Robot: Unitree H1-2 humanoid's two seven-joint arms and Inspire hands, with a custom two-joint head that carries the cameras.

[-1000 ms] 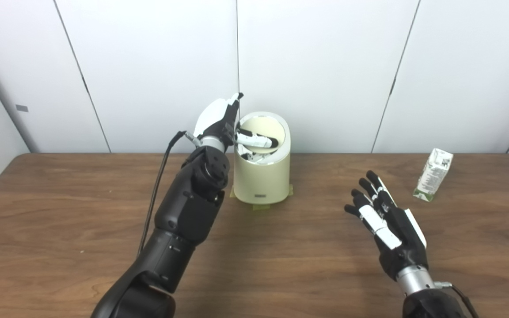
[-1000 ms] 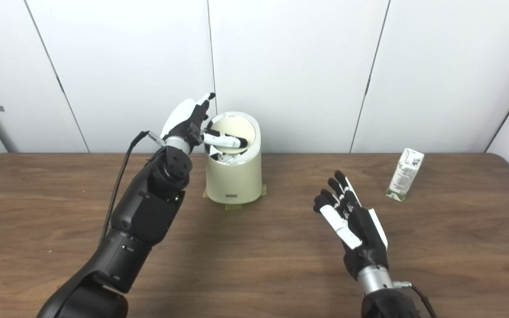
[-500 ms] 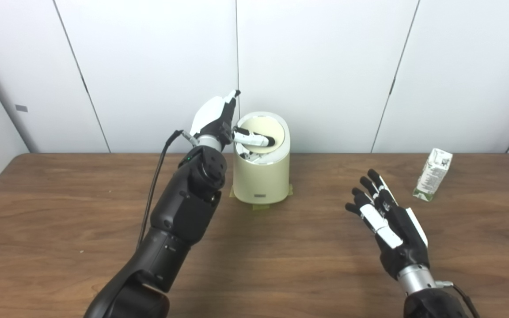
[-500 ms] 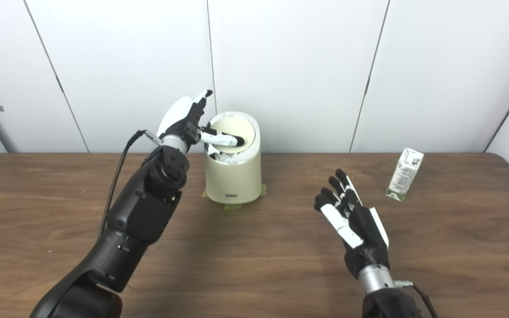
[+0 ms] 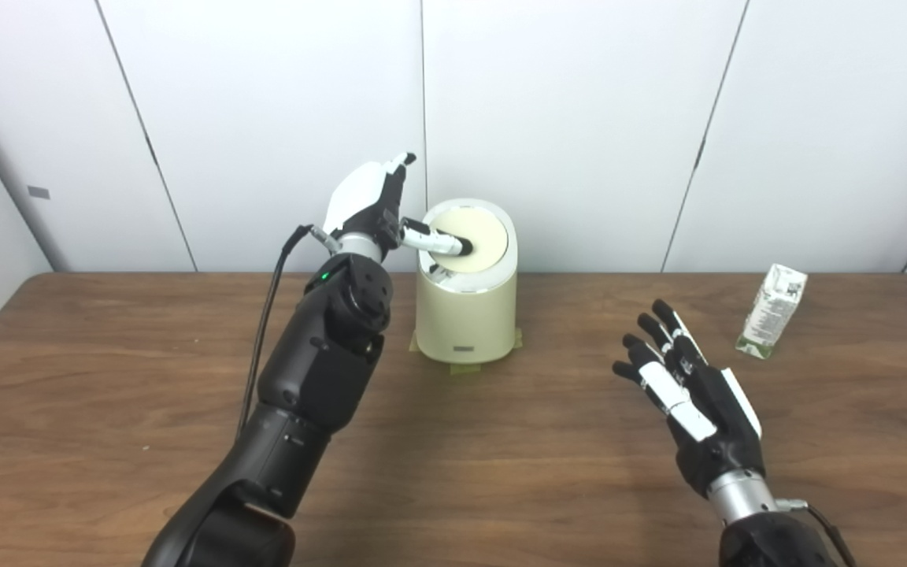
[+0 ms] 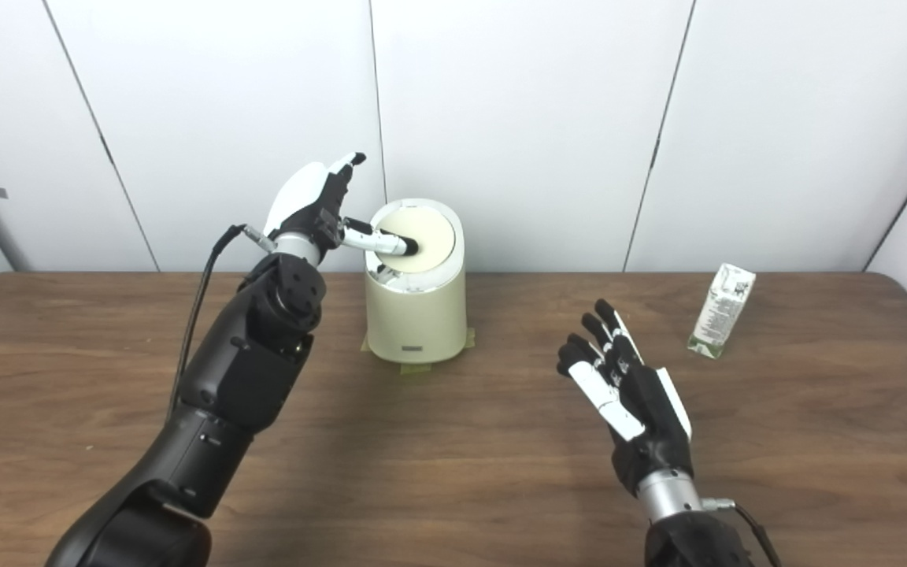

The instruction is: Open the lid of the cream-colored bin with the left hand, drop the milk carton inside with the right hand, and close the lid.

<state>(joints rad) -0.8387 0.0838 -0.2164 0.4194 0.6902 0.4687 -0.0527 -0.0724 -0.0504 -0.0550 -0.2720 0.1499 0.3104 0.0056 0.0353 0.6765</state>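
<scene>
Under left hand (image 5: 367,206) fingers (image 5: 438,242): bin lid (image 5: 475,240).

Matt wood-grain table (image 5: 107,378), smooth cream plastic bin (image 5: 465,315), printed paper milk carton (image 5: 771,310).

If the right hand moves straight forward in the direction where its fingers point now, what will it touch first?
The right hand is open, its fingers aimed up and slightly left toward the back wall. That line looks free: the milk carton lies off to its right, the cream-colored bin far left. Depth is uncertain.
</scene>
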